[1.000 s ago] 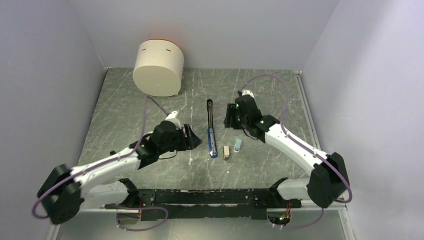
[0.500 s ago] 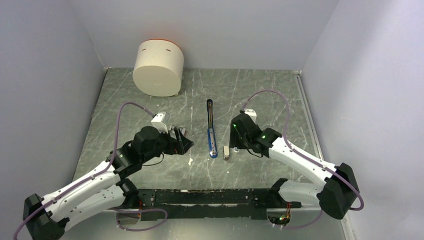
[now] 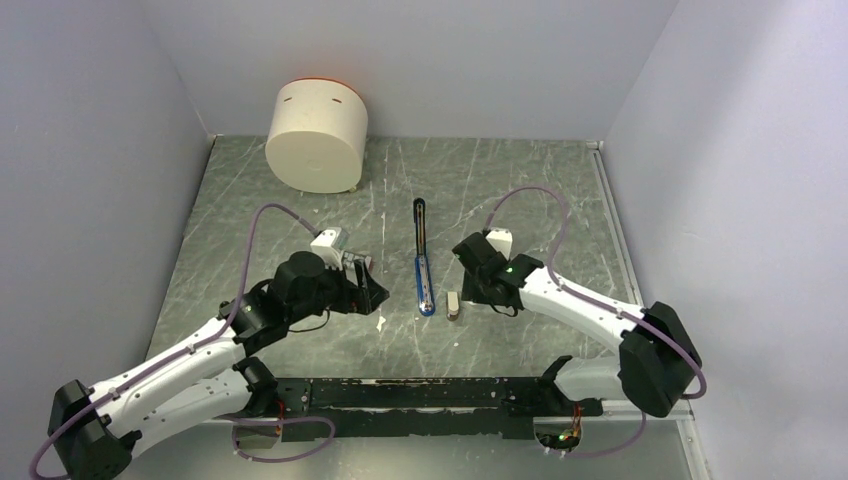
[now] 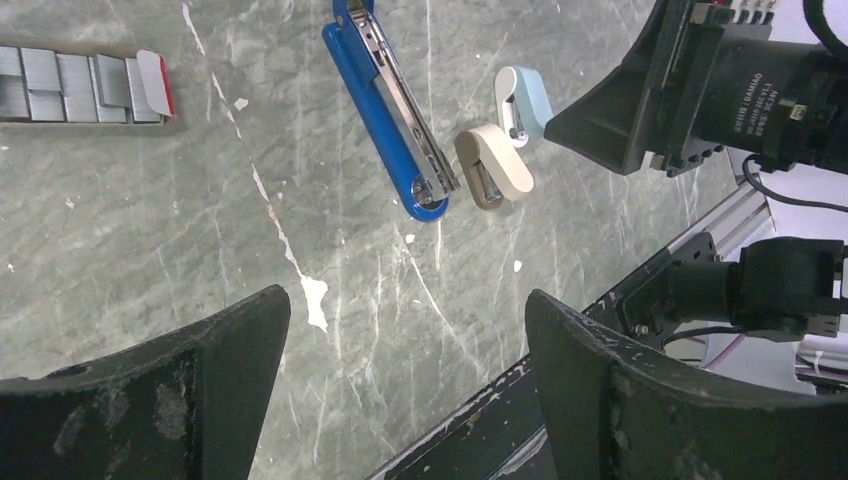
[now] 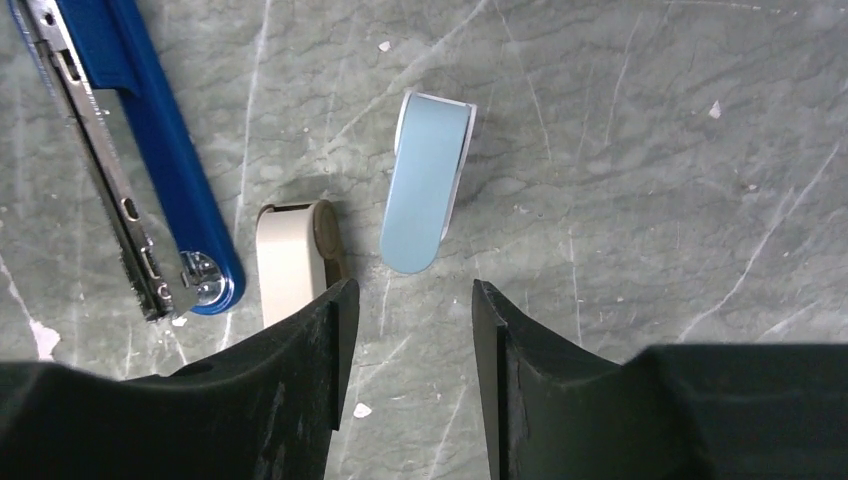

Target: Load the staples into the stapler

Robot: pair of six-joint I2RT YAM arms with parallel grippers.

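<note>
Top external view: we see the stapler (image 3: 424, 272) lying opened flat near the middle of the counter (image 3: 230, 180). Its black top arm points away from the arm bases, and its blue body with the silver channel lies nearer to them.

Left wrist view: we find the staples (image 4: 70, 85), silvery blocks in their opened box with a red flap. They lie on the counter left of the stapler, well apart from it. The left fingers (image 4: 200, 390) are spread wide over the counter left of the stapler and grip nothing.

Right wrist view: a tan piece (image 5: 288, 262) lies just right of the stapler's near end, with a pale-blue piece (image 5: 425, 180) just right of that. The right fingers (image 5: 290, 400) stand parted by a narrow gap just short of these two pieces and hold nothing.

We also note a cream drum (image 3: 315, 135) beyond the stapler, to its left.
</note>
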